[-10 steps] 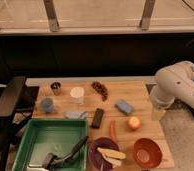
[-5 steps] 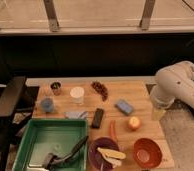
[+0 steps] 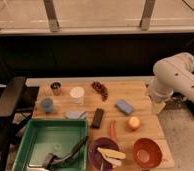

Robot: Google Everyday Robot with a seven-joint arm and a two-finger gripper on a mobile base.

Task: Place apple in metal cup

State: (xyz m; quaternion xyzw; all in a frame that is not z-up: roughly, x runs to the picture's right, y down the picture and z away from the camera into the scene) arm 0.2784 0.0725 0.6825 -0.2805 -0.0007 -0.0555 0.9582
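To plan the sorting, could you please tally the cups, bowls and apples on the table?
Cups: 3 (metal cup, white cup, blue cup)
Bowls: 2 (red bowl, purple bowl)
Apples: 1 (the apple)
Total: 6
The gripper hangs beside the table's right edge, holding nothing.

No readable text, labels or numbers, on things on the desk (image 3: 140,92), or the claw (image 3: 159,106) at its right edge
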